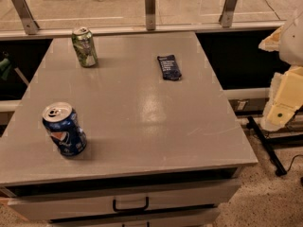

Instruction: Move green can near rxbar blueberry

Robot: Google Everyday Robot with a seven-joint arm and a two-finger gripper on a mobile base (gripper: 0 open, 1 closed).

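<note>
A flat grey rectangular worktop (142, 126) carries three objects. A small green can (84, 47), an aluminium drink can patterned in green and silver-white with a silver top, stands upright near the far left corner. The rxbar blueberry (169, 67), a flat dark navy-blue rectangular snack wrapper with small white print, lies flat near the far edge, right of centre and well apart from the green can. A blue can (64, 129) with a red-and-white logo and a silver top stands upright near the front left edge.

The cream-coloured end effector (284, 98) hangs beyond the right edge of the worktop, touching none of the objects. It is released. Below the worktop, a grey drawer front bears a black handle (130, 205).
</note>
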